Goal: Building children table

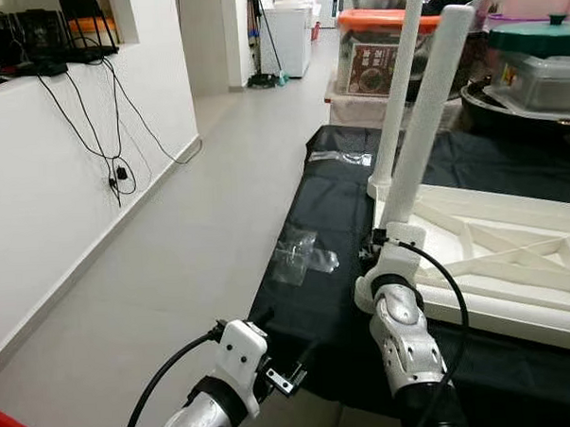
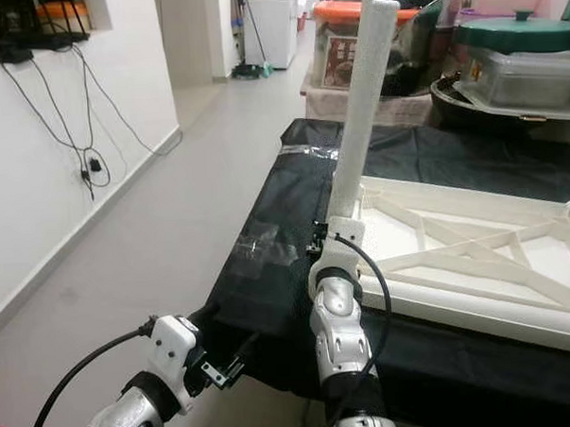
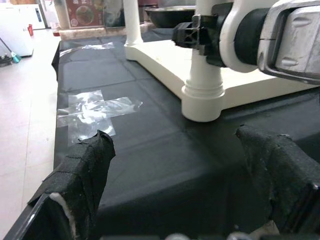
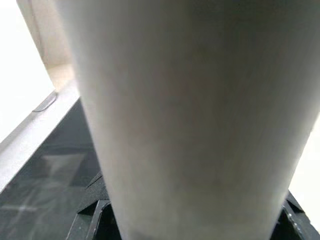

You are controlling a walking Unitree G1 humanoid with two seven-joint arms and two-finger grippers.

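A white children's table top (image 1: 495, 252) lies upside down on a black-covered surface (image 1: 317, 297). Two white legs stand upright on its left side: the near leg (image 1: 432, 112) at the front corner and the far leg (image 1: 401, 85) behind it. My right gripper (image 1: 381, 238) is shut on the near leg just above its round base (image 3: 202, 95); the leg (image 4: 190, 115) stands between its black fingers (image 4: 92, 220). My left gripper (image 3: 182, 165) hovers low at the cover's front edge, short of that base, open with nothing between its padded fingers (image 3: 85, 170).
Clear tape patches (image 1: 304, 255) lie on the black cover left of the table top. Storage boxes (image 1: 382, 48) and a green-lidded pot (image 1: 539, 65) crowd the back. A white wall with hanging cables (image 1: 112, 155) borders the grey floor (image 1: 174, 275) to the left.
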